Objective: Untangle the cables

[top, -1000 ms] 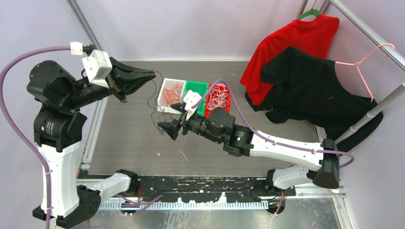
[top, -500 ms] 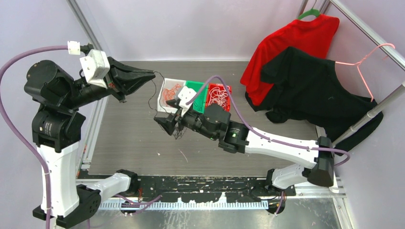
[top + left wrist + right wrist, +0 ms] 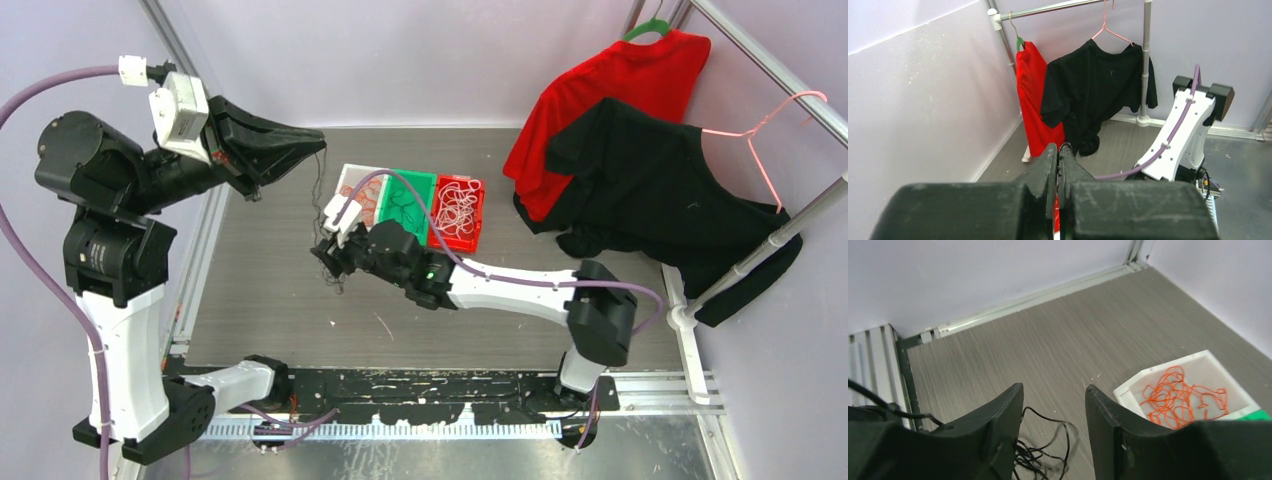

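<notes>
The black wires (image 3: 1040, 452) lie in a clump on the table (image 3: 1058, 340), near the white tray (image 3: 1198, 365). The right gripper (image 3: 1053, 388) hangs over them, fingers spread. The left gripper (image 3: 1058, 147), fingers pressed together, pinches one black strand (image 3: 320, 175) up high. This looks like the pulling-apart step. Next, the right gripper should pinch the hanging strands briefly and let go.

**Three bins abreast, clump out front**

Far middle of the table (image 3: 260, 290), three bins stand side by side: left bin (image 3: 346, 172), middle bin (image 3: 414, 175), right bin (image 3: 483, 200), strands in each. Just before the left bin, a loose clump (image 3: 1040, 452) lies on the table, under the right gripper (image 3: 1054, 390). High at far left, the left gripper (image 3: 318, 150) pinches a hanging strand (image 3: 319, 185). Right of the bins, shirts (image 3: 640, 170) hang on a rack (image 3: 760, 62).
</notes>
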You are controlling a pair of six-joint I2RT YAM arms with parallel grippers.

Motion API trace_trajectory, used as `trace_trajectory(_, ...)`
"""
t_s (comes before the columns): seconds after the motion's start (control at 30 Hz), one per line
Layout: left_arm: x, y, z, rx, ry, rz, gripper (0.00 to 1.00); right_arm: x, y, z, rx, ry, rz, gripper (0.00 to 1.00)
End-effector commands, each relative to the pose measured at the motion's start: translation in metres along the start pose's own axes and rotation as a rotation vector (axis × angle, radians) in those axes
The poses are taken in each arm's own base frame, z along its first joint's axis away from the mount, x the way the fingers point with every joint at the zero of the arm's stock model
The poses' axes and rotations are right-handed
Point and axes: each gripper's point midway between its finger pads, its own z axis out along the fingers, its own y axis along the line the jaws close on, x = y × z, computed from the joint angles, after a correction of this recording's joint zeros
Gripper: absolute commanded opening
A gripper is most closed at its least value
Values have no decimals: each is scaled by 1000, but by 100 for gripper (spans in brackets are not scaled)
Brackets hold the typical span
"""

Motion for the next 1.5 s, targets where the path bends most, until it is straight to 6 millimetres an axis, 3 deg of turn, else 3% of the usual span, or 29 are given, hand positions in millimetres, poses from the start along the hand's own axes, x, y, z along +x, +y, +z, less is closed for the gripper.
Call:
trace_trajectory(0.0, -25, 0, 3, 11, -60, 23, 0, -17, 0, 22, -5, -80, 41, 52)
trace_trajectory(0.1, -31, 2, 5, 9, -77, 39, 0, 15, -2, 25, 0, -27, 59, 49)
trace_trajectory(0.2, -39, 6, 6, -5, -95, 68, 0, 58, -5, 16, 23, 45, 65, 47)
trace_trajectory(0.37, -51, 12, 6, -32, -118, 131, 0, 118, -14, -17, 79, 132, 86, 46)
trace_trajectory(0.47, -55, 15, 5, -48, -125, 162, 0, 141, -25, -41, 137, 155, 97, 45)
trace_trajectory(0.7, -55, 23, 5, -77, -119, 221, 0, 180, -45, -92, 248, 183, 162, 44)
trace_trajectory(0.93, -60, 41, 4, -158, -116, 311, 0, 200, -54, -115, 309, 176, 201, 43)
trace_trajectory(0.97, -52, 50, 10, -160, -98, 301, 0, 200, -56, -119, 319, 166, 206, 43)
trace_trajectory(1.07, -47, 50, 12, -137, -78, 297, 0, 172, -60, -122, 323, 86, 222, 51)
trace_trajectory(1.2, -36, 46, 12, -116, -52, 281, 0, 87, -47, -114, 207, -33, 203, 71)
trace_trajectory(1.33, -29, 45, 12, -108, -38, 275, 0, -4, -26, -110, 46, -187, 166, 78)
trace_trajectory(1.4, -27, 44, 12, -100, -36, 271, 0, -32, -16, -107, -24, -227, 143, 81)
trace_trajectory(1.47, -28, 43, 12, -96, -37, 271, 0, -48, -6, -101, -82, -237, 118, 81)
